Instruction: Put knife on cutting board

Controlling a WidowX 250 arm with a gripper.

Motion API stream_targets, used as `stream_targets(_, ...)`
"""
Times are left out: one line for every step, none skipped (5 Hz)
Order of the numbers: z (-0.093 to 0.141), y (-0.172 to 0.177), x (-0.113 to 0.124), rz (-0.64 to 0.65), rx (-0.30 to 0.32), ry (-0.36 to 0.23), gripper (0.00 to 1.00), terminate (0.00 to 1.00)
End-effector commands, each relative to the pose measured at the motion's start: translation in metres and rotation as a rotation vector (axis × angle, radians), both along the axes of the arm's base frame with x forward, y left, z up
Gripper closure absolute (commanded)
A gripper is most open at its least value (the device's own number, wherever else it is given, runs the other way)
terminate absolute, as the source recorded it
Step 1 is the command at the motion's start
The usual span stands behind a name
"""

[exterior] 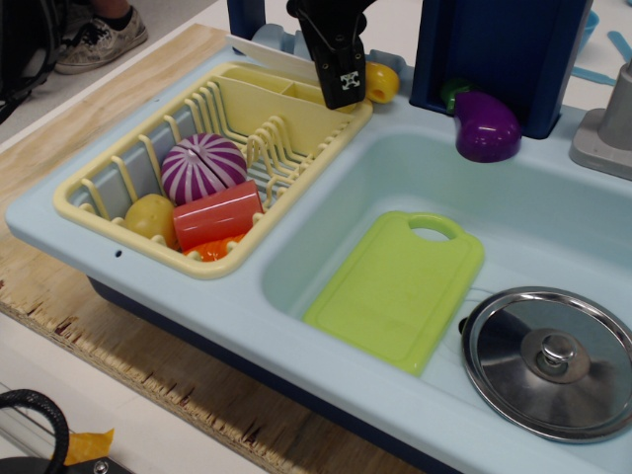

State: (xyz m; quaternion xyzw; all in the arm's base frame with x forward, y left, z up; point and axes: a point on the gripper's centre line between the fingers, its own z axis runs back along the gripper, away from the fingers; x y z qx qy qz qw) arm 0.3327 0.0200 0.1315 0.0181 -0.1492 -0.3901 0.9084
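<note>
Gripper: at the far corner of the dish rack, fingers pressed on the knife; yellow handle shows just right of it, pale blade tip to its left. Knife's long axis runs along the rack's far rim. Cutting board: empty, in the sink right of the rack, well apart from the gripper.

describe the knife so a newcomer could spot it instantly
Start at the pale-yellow dish rack left of the sink. At its far corner, under the black pincer, lies the knife: cream-white blade, rounded yellow handle. It is long and thin, unlike the round yellow potato toy inside the rack.
</note>
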Motion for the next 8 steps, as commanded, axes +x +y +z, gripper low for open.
stream_targets(0.009,-0.014,-0.008,0.029,0.019,0.017,1.00,0.00)
stream_targets(0.030,-0.021,-0.018,0.100,0.063,0.007,1.00,0.00)
stream_targets(0.043,-0.026,-0.036,0.211,0.035,-0.004,1.00,0.00)
stream_targets(0.044,-0.031,-0.053,0.373,-0.001,0.003,1.00,0.00)
stream_targets(0.038,-0.045,-0.067,0.505,-0.056,-0.021,1.00,0.00)
stream_targets(0.030,-0.065,-0.062,0.523,-0.087,-0.006,1.00,0.00)
stream_targets(0.026,-0.078,-0.054,0.522,-0.103,0.006,1.00,0.00)
stream_targets(0.016,-0.089,-0.045,0.516,-0.124,0.009,1.00,0.00)
